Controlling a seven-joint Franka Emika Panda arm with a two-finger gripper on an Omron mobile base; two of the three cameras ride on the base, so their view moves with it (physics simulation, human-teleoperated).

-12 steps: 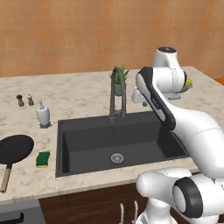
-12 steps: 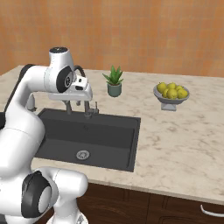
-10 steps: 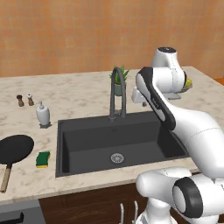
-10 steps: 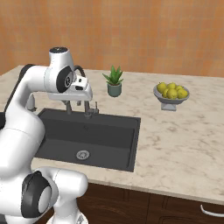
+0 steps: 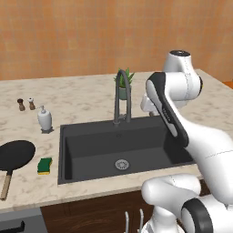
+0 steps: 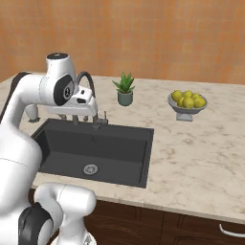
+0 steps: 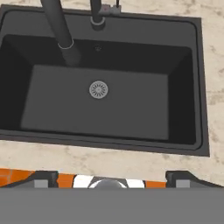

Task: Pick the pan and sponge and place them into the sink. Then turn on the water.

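Note:
The black pan (image 5: 16, 154) with its wooden handle lies on the counter left of the sink (image 5: 145, 154), at the left edge of the left base view. Between pan and sink rests the green and yellow sponge (image 5: 44, 165). The dark sink (image 7: 131, 105) holds nothing; its round drain (image 7: 98, 89) shows in the floor. The arched faucet (image 5: 122, 94) stands at the back rim. My gripper (image 6: 80, 118) hangs high in front of the sink (image 6: 115, 153), well short of the faucet (image 6: 89, 83), pointing down. Its fingertips (image 7: 41, 179) stand wide apart, open, with nothing between them.
On the counter behind the pan stand a white soap dispenser (image 5: 44, 119) and two small shakers (image 5: 25, 104). A potted plant (image 6: 125, 90) sits behind the faucet. A bowl of lemons (image 6: 187, 103) stands on the counter right of the sink.

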